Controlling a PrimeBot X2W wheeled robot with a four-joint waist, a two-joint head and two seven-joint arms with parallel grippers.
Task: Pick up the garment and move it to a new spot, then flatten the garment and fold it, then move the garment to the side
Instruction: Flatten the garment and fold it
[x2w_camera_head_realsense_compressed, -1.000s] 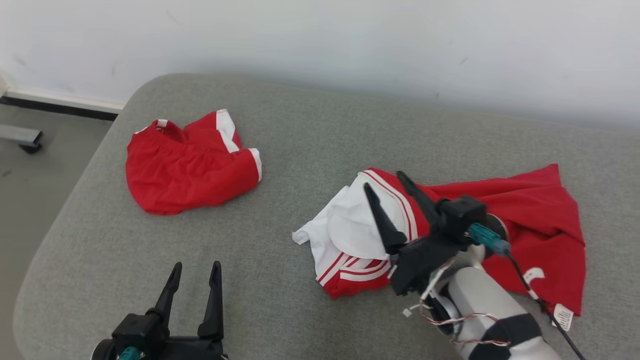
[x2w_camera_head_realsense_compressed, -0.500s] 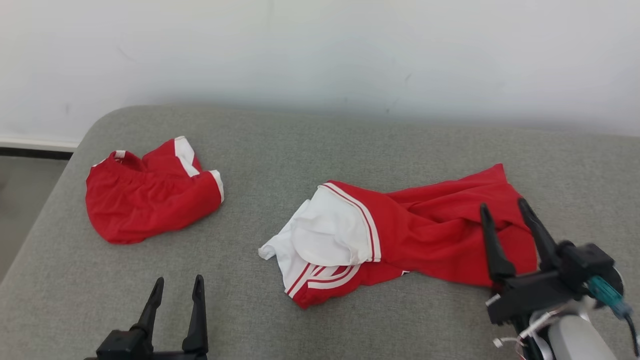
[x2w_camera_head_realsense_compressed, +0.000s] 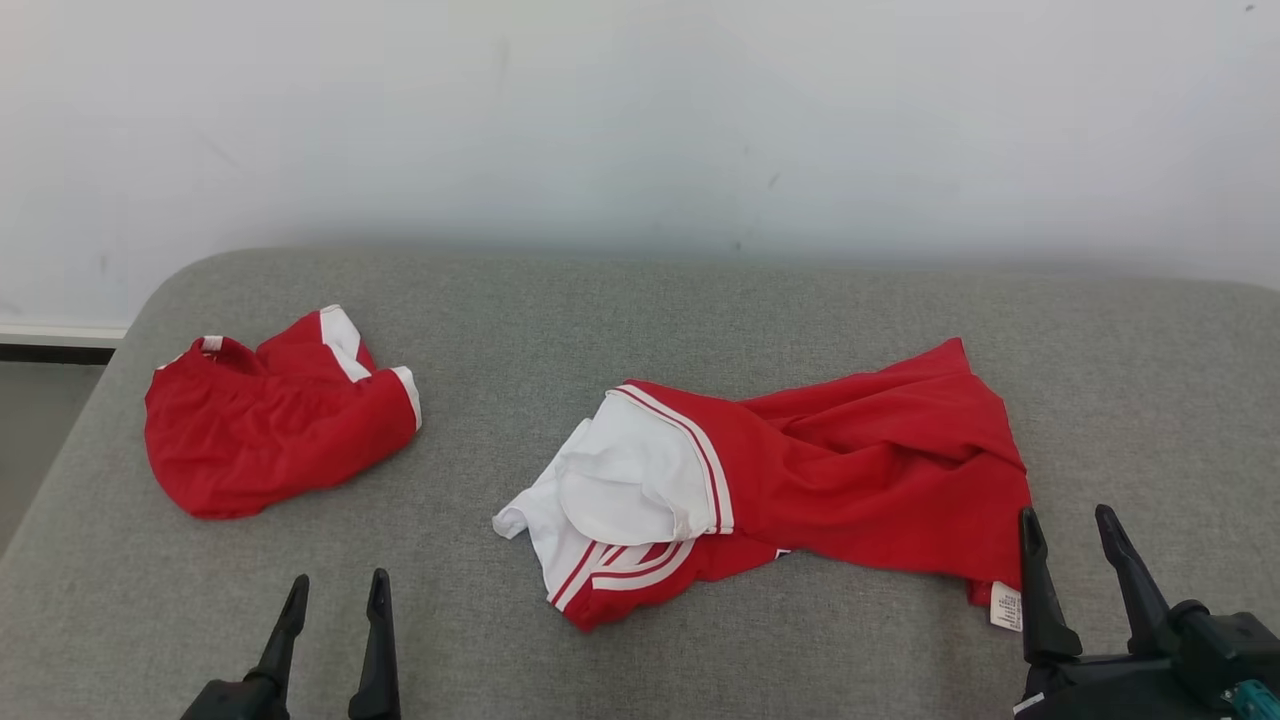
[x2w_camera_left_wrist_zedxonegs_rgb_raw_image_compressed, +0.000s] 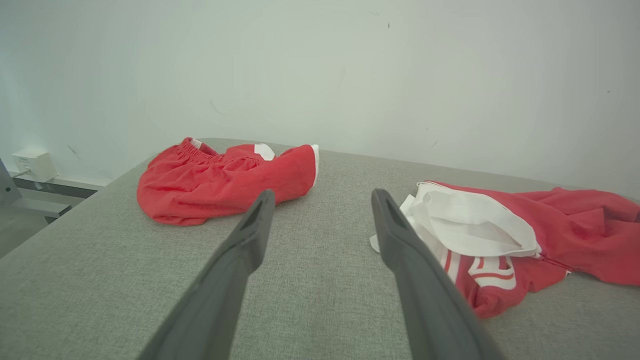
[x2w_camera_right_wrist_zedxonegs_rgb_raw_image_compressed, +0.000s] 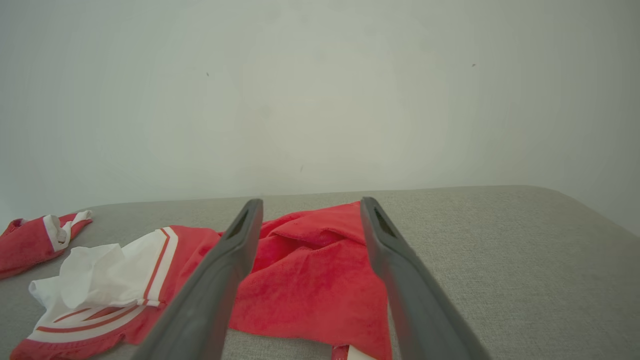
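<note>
Currently the left gripper (x2w_camera_head_realsense_compressed: 338, 580) and right gripper (x2w_camera_head_realsense_compressed: 1066, 515) hang near, fingers apart and empty, presumably leaving the crumpled red-and-white jersey (x2w_camera_head_realsense_compressed: 850, 470) exposed for flattening; red shorts (x2w_camera_head_realsense_compressed: 270, 440) lie far left.

The wide grey padded surface (x2w_camera_head_realsense_compressed: 620, 330) is covered in coarse woven cloth, matt, with a fine visible grain. The crumpled red garment with white striped trim (x2w_camera_head_realsense_compressed: 880, 470) is thin, smooth cloth that creases softly. The bunched red shorts with white edging (x2w_camera_head_realsense_compressed: 260, 440) look like the same soft cloth. The left gripper (x2w_camera_head_realsense_compressed: 339, 582) and right gripper (x2w_camera_head_realsense_compressed: 1065, 515) have smooth, dark, matt fingers that look like plastic. The pale painted wall (x2w_camera_head_realsense_compressed: 640, 120) is matt and lightly scuffed.
</note>
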